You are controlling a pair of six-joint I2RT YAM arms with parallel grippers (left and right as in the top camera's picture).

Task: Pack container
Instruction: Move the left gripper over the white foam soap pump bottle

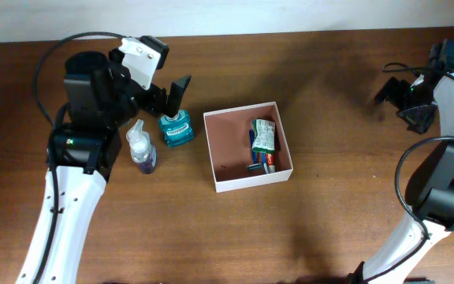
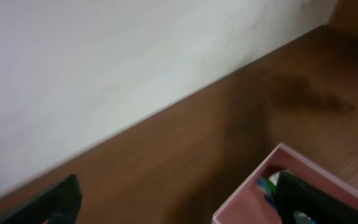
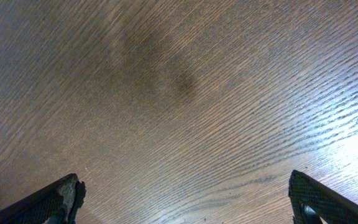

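Note:
The container (image 1: 225, 148), a shallow square box with white walls and a pinkish-brown inside, sits mid-table and holds a green packet (image 1: 263, 135) and a toothpaste tube (image 1: 262, 162) along its right side. A teal mouthwash bottle (image 1: 176, 129) and a clear spray bottle (image 1: 141, 147) stand left of it. My left gripper (image 1: 170, 93) is open and empty, high above the table. In the left wrist view the container's corner (image 2: 253, 190) shows between the fingers (image 2: 179, 208). My right gripper (image 1: 396, 96) is open and empty at the far right, over bare wood in the right wrist view (image 3: 185, 199).
A white wall (image 2: 104, 68) runs along the table's far edge. The brown wooden table (image 1: 329, 213) stretches to the front and right of the container.

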